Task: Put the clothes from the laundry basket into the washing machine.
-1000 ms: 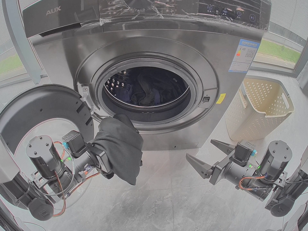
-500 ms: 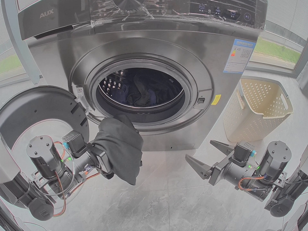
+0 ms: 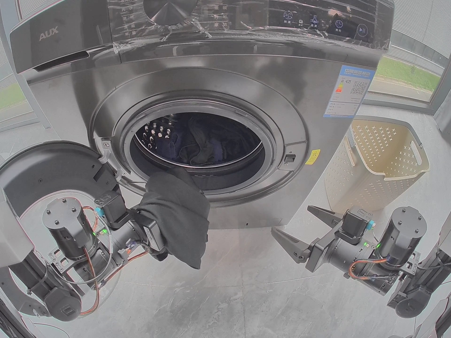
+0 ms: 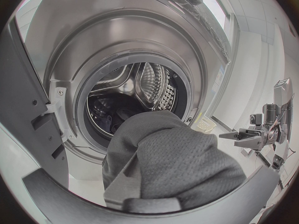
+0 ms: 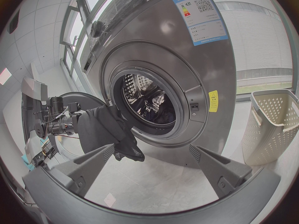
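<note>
One dark garment [image 3: 176, 212] hangs clamped in the left gripper [image 3: 159, 246], just below the washing machine [image 3: 282, 95] and its open mouth. Right gripper [image 3: 291, 219] spread wide, holding nothing, above the floor [image 3: 244, 296] near the laundry basket [image 3: 376, 179].

Our left arm extends forward, low on the left, its black claw [image 3: 159, 235] buried in and clamped on a dark grey mesh garment [image 3: 181, 212]. Our right arm's grey claw [image 3: 293, 221] points leftward, fingers spread wide.

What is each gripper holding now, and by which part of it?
The left gripper holds the dark garment, bunched over it; which part cannot be told. The right gripper is empty.
</note>
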You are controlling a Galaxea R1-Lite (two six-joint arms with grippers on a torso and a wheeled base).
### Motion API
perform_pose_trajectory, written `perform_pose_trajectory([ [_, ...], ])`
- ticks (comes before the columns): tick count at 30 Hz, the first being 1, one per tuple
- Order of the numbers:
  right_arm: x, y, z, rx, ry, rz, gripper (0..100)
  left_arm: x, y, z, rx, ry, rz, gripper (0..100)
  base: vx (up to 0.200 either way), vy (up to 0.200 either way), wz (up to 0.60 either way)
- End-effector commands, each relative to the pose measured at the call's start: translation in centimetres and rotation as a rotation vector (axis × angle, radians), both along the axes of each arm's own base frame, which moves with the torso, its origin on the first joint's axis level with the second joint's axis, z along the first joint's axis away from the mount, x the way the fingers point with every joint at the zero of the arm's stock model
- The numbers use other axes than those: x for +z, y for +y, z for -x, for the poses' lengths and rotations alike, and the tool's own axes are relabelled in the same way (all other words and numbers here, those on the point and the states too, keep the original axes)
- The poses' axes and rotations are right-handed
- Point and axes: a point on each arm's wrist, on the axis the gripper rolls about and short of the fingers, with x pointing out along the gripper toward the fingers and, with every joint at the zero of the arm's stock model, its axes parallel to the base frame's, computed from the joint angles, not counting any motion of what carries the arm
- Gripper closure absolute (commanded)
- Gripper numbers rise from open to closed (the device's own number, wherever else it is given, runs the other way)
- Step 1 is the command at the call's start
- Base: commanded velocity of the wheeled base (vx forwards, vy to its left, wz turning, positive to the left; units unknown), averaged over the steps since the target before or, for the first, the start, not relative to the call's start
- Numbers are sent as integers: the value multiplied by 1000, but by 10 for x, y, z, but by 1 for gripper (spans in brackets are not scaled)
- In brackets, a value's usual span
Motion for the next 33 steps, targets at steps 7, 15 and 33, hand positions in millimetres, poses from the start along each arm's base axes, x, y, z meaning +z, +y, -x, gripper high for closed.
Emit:
perform_pose_trajectory([
  [7,-1,1,1,5,4,4,0,-1,-1,-1,0,3,-1,100,143,0,0],
  [15,-2,0,2,6,9,8,0,-2,-2,-1,-3,5,-1,100,200,0,0],
  [33,-3,2,11,36,14,16,0,-12,-25,9,-77,36,-28,100,22,0,0],
])
